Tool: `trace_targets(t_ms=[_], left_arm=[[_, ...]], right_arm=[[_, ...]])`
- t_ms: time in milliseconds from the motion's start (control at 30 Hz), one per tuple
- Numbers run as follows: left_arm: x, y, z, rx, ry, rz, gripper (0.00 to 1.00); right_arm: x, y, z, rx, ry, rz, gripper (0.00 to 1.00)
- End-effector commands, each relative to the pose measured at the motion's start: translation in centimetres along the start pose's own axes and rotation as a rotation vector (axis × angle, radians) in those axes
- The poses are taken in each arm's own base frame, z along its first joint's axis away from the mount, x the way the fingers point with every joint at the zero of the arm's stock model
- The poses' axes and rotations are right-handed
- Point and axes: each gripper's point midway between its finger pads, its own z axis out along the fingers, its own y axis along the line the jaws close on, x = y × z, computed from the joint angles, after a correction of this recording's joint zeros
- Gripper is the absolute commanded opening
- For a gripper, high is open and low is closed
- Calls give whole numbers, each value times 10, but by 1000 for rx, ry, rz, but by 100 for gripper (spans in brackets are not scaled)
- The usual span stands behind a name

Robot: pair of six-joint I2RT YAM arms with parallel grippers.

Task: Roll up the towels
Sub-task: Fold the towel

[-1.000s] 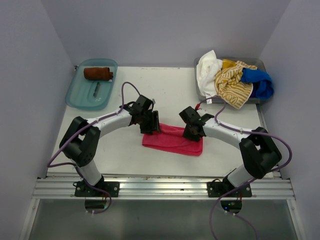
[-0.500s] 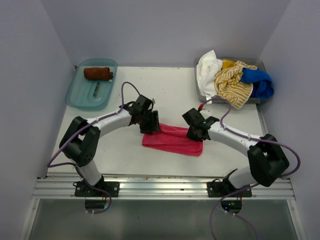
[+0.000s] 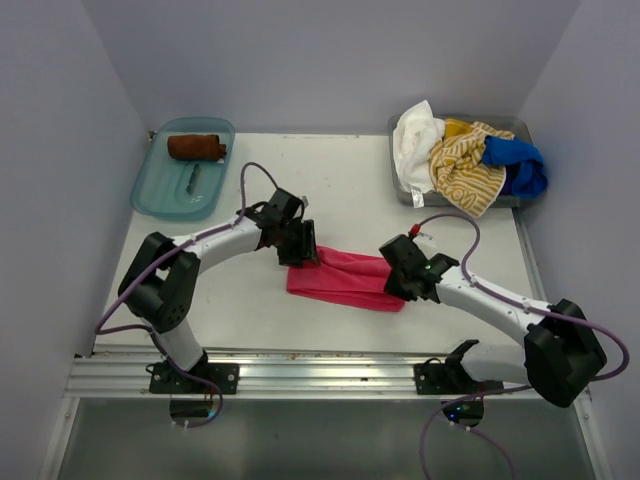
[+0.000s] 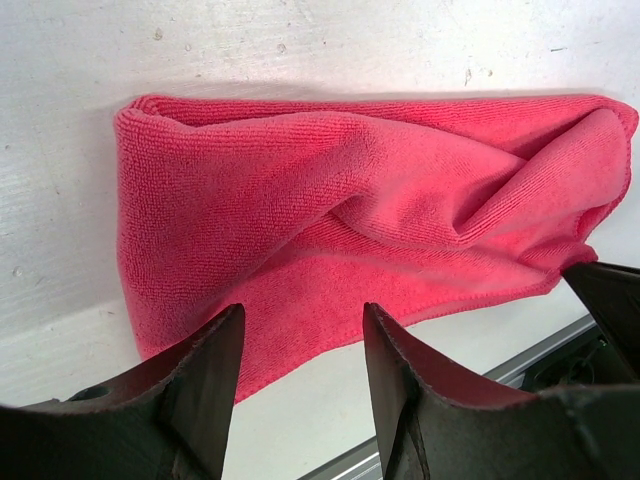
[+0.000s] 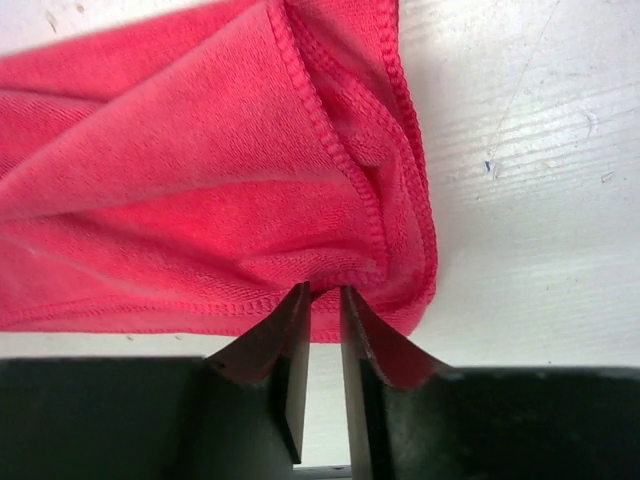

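Pink towel (image 3: 340,280), one, lies flat; right fingers (image 5: 290,370) pinch its hem, left fingers (image 4: 200,390) gape over it.

A hot pink towel (image 3: 345,281) on a white surface (image 3: 340,180); a rust-brown towel (image 3: 196,147) in a teal tray (image 3: 160,192); a white towel (image 3: 413,140), a yellow-and-white striped towel (image 3: 463,170) and a blue towel (image 3: 517,162) in a grey bin (image 3: 512,122).

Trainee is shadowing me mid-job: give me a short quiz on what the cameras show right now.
1. True or false: the left gripper is clamped on the pink towel.
2. Where does the rust-brown towel lie? A: in the teal tray. B: on the pink towel. C: in the left gripper.
3. Short answer: which gripper pinches the pink towel's hem?

Key: 1 false, its jaws stand open over the towel. 2 A. 3 the right gripper.
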Motion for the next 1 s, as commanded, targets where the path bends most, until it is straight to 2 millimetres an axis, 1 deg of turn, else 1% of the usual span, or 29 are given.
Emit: trace_targets(t_ms=[0, 33, 100, 200, 233, 333, 400, 433, 467, 500, 533, 767, 833, 867, 967], left_arm=[[-13, -6, -1, 23, -30, 23, 54], [-12, -4, -1, 20, -28, 22, 54], [-12, -5, -1, 23, -27, 22, 54], [-11, -4, -1, 20, -26, 23, 54], [-12, -4, -2, 21, -29, 24, 54], [-12, -4, -4, 20, -33, 28, 54], [-11, -3, -4, 18, -31, 27, 54], [-11, -2, -4, 17, -32, 27, 54], [-10, -2, -4, 18, -28, 26, 54], [-10, -2, -4, 19, -29, 27, 54], [-9, -2, -4, 19, -27, 29, 54], [-8, -1, -5, 22, -27, 30, 54], [-8, 0, -5, 21, -28, 29, 54], [-8, -1, -5, 25, -28, 32, 53], [-8, 0, -4, 22, -23, 33, 53]], right_arm=[[5, -1, -4, -28, 0, 20, 24], [5, -3, -4, -21, -1, 20, 29], [7, -9, -5, -2, 0, 16, 33], [2, -17, -10, 17, -30, 26, 38], [-2, -16, -15, 6, -45, 34, 39], [-8, -18, -17, 6, -76, 39, 45], [-6, -18, -15, 0, -57, 41, 47], [-6, -18, -13, -5, -51, 51, 47], [-2, -18, -10, -7, -35, 53, 47], [-2, -13, -9, -31, -29, 59, 47], [-2, -13, -7, -31, -28, 70, 47], [2, -21, 7, 0, -1, 86, 47], [1, -20, 9, -3, -4, 93, 45], [1, -20, 9, -1, -4, 95, 42], [2, -21, 12, 7, 3, 100, 37]])
